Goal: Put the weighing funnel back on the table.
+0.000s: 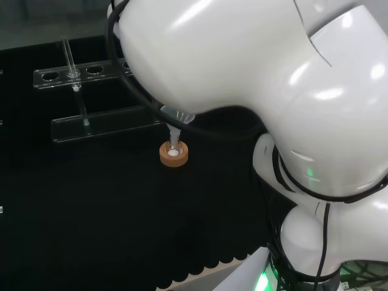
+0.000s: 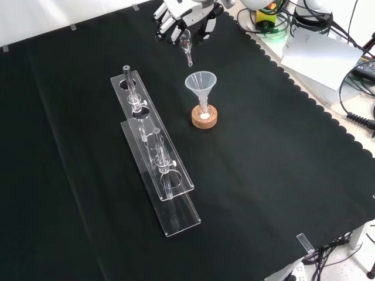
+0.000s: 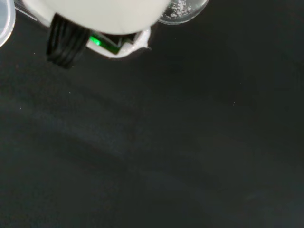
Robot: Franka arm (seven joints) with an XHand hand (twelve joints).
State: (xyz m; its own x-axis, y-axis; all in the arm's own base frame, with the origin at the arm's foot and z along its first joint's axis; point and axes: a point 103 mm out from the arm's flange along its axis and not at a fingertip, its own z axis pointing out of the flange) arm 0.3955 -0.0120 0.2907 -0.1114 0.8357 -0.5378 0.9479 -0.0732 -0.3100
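The weighing funnel is held in the hand at the far edge of the black cloth in the front view. Its short stem hangs downward below the fingers and it is not lying on the counter. The hand's fingers are curled round the upper part of the piece, and the rest of the hand runs out of the view's top. Nearer the camera and slightly to the right, the funnel stands mouth up with its stem in a small flask, which sits in a cork ring. The weighing funnel's stem ends near the funnel's rim but apart from it. In the head view something white shows at the flask's bottom inside the cork ring, and the arm's big white link hides most of the funnel's cone. To the left in the front view a long clear rack lies slantwise on the cloth with slim glass pieces standing in its holes. The wrist view shows bare black cloth and a clear rounded rim dotted with white grains, but I cannot tell which piece that is.
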